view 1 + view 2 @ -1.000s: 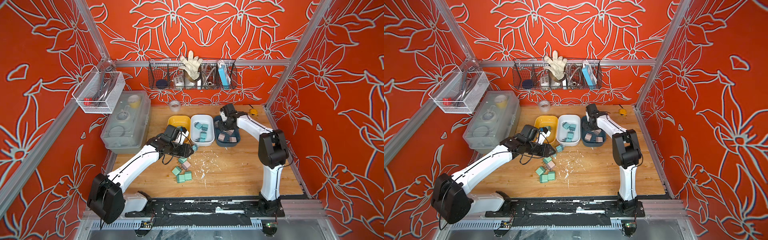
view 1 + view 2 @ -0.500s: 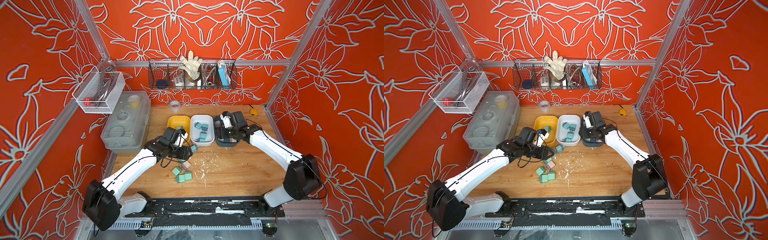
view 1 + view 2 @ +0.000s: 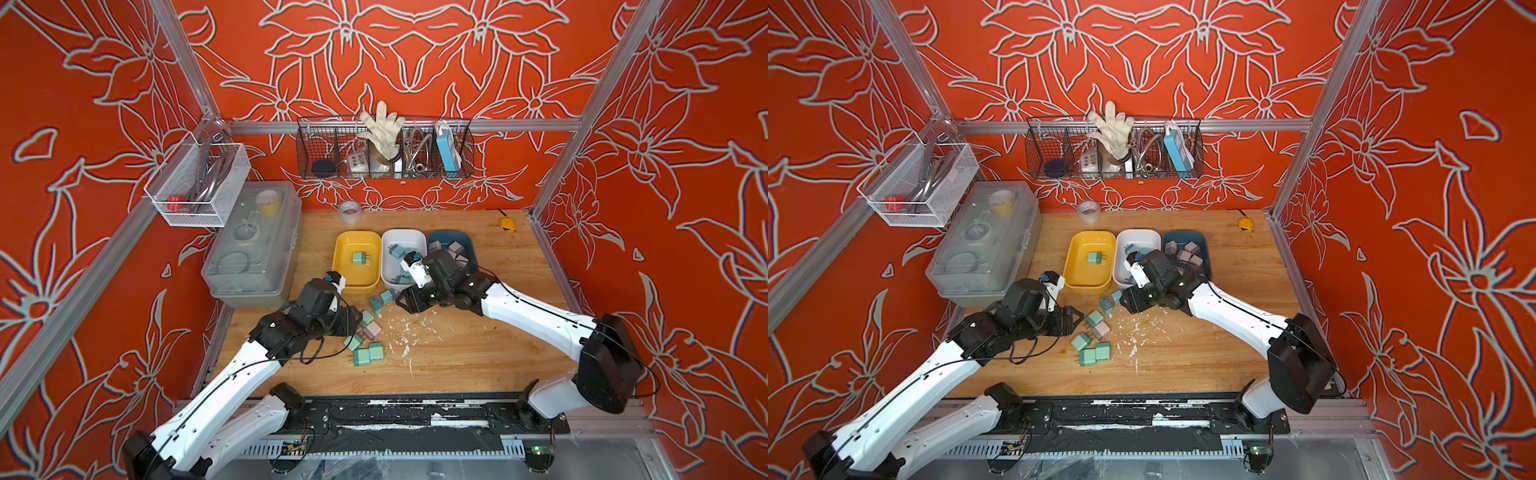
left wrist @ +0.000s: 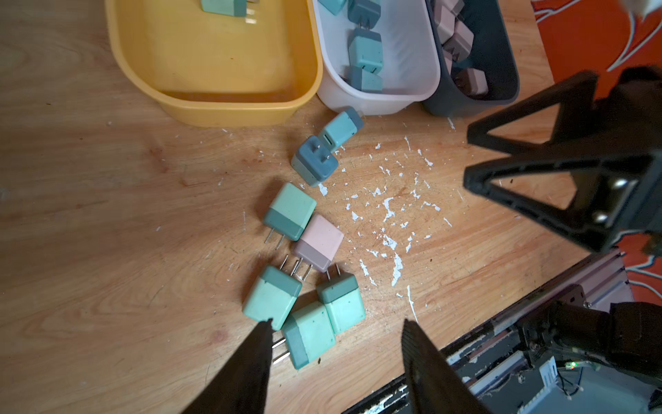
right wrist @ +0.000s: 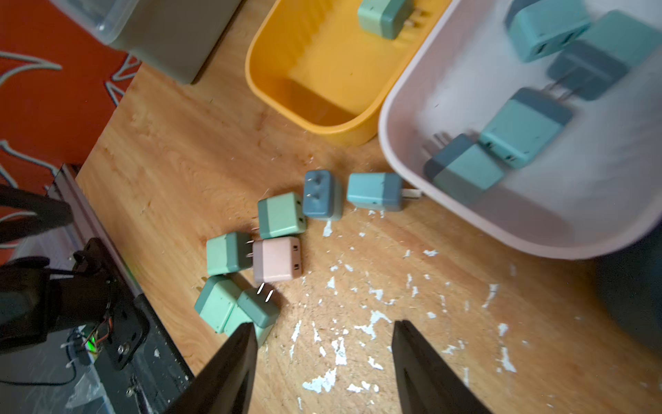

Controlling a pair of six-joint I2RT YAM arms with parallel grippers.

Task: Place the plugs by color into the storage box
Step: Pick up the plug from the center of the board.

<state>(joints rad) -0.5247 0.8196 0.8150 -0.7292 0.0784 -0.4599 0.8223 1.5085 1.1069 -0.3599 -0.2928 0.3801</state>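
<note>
Seven plugs (image 3: 376,351) lie loose on the desk (image 3: 478,353).
In both top views the right arm (image 3: 540,320) hides part of the white tray (image 3: 405,237) and dark blue tray (image 3: 1179,237). Left wrist: left pincer (image 4: 336,322) is spread, empty, beside plugs; yellow tray (image 4: 233,111) is cut off. Right wrist: right pincer (image 5: 322,324) is spread, empty; white tray blurs.
</note>
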